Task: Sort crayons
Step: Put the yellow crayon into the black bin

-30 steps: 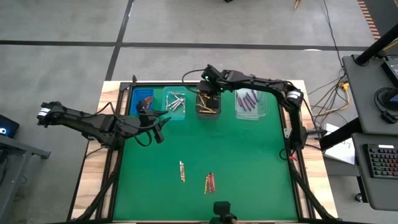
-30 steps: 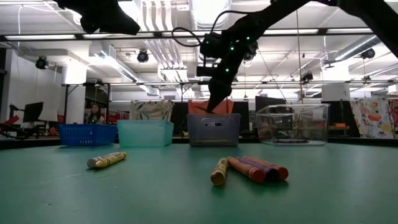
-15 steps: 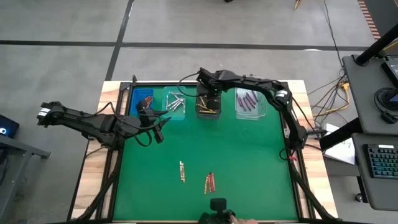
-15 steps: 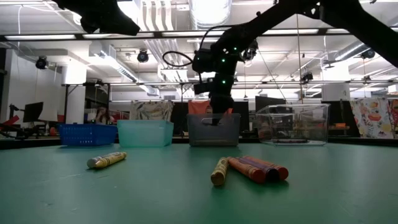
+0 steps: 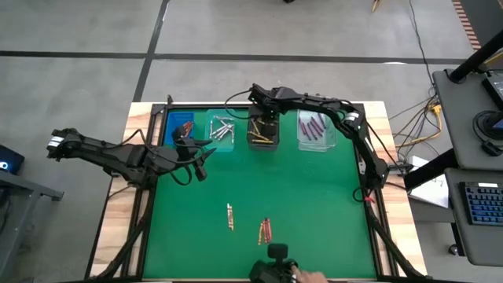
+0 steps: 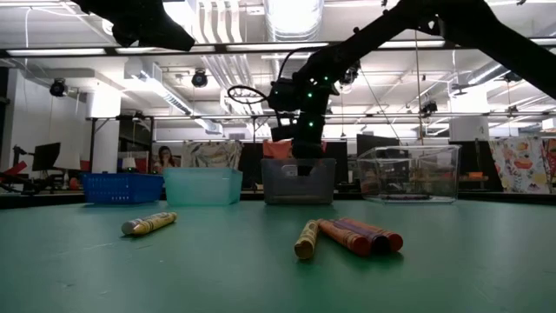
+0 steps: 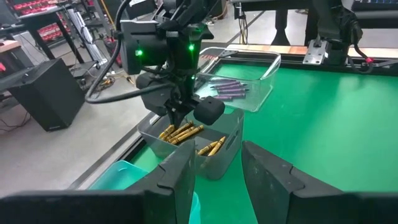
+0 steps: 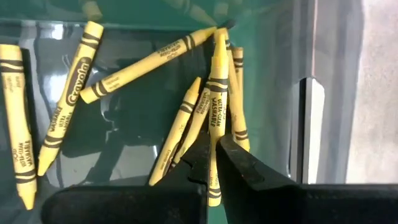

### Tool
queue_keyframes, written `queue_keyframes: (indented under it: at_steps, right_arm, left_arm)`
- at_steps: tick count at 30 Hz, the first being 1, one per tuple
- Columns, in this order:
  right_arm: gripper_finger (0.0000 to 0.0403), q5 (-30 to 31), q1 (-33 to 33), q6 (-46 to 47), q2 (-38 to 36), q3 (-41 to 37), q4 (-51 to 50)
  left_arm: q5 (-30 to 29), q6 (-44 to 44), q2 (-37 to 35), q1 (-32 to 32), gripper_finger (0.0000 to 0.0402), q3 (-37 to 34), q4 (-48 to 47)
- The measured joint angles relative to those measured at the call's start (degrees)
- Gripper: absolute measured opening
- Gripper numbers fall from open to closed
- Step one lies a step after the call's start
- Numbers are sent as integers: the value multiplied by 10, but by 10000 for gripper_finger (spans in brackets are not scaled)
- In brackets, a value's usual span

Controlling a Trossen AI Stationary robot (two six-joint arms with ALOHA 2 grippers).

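Crayons [image 8: 214,106], gold ones, lie in the grey bin [image 5: 262,130]; our right gripper [image 8: 212,163] pinches one upright inside it; our left gripper [image 5: 200,161] waits part-open, empty.

overhead, table-level and wrist views share bins [image 5: 251,130].

Right gripper [image 5: 263,128] reaches forward, seemingly closed; left gripper [image 5: 206,157] parted.

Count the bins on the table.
4, side by side at the far side: blue bin, teal bin, grey bin, clear bin. None looks hidden.
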Motion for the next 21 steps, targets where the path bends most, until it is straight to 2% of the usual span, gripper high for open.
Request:
queue_keyframes:
  at_steps: [21]
  right_arm:
    - [12,-1,-11,-12,0,-4,50]
  left_arm:
    - [-1,0,0,0,113,0,-1]
